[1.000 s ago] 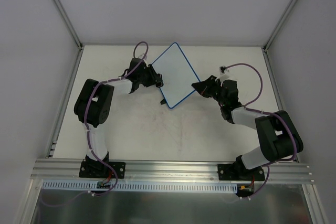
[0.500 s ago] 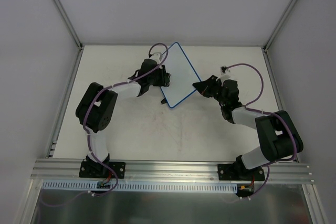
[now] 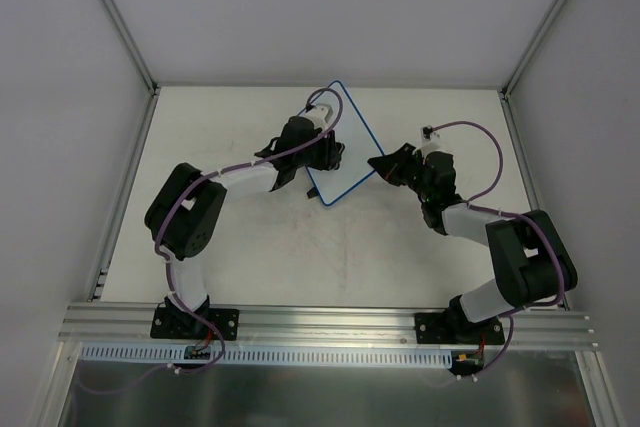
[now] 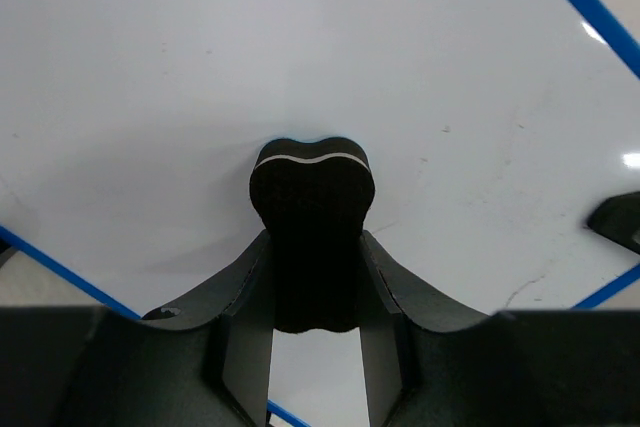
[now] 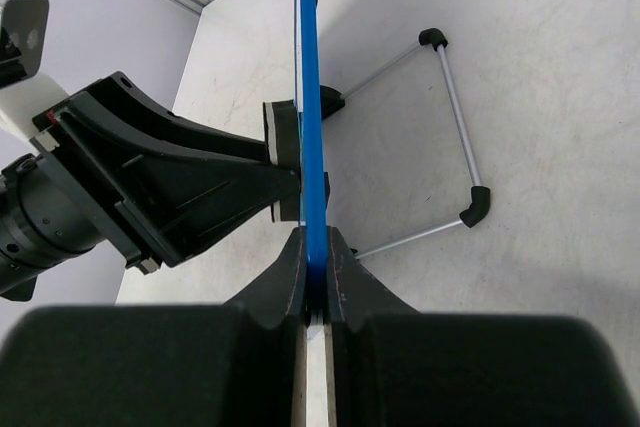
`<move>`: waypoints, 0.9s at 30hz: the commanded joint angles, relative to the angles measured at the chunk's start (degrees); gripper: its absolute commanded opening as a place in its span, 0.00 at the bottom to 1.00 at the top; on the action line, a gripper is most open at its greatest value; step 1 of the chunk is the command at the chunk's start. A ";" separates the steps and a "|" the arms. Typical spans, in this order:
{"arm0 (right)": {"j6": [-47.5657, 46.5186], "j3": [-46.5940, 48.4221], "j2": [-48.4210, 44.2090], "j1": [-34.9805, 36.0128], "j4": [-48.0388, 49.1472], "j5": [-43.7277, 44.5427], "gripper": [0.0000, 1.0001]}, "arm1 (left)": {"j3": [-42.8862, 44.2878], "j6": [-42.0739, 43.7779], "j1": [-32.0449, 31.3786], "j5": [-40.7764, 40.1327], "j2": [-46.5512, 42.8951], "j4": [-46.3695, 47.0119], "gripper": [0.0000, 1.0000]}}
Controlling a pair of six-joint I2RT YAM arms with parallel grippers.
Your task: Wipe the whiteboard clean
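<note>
Left pincer (image 3: 334,155) slid right across whiteboard (image 3: 353,145), clamping eraser (image 4: 311,182) against its face | right pincer (image 5: 316,252) pinches board's blue edge, upright over counter (image 3: 350,247) | wire stand (image 5: 455,97) on far side

This is a robotics lab test cell. A bare, scuffed white table (image 3: 340,257) is boxed in by plain white panels (image 3: 320,7) set in aluminium posts (image 3: 115,17). The left arm (image 3: 185,212) and right arm (image 3: 525,262) are bolted to an aluminium rail (image 3: 330,319) at the near edge. A slotted cable duct (image 3: 330,354) runs just below the rail, and purple cables (image 3: 466,125) loop along both arms.
</note>
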 commanded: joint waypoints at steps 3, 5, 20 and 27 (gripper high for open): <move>-4.12 1.70 1.30 1.56 0.60 -1.68 0.00 | -2.68 0.55 -6.83 15.62 1.29 1.16 0.00; -4.12 1.61 1.13 1.56 0.60 -1.68 0.00 | -3.21 0.64 -6.83 15.72 0.94 1.78 0.00; -4.21 1.61 1.04 1.47 0.60 -1.77 0.00 | -2.07 -12.18 -0.60 5.25 5.41 -5.08 0.00; -4.21 1.52 0.95 1.47 0.68 -1.77 0.00 | -3.12 -17.54 2.31 -0.19 6.91 -5.25 0.00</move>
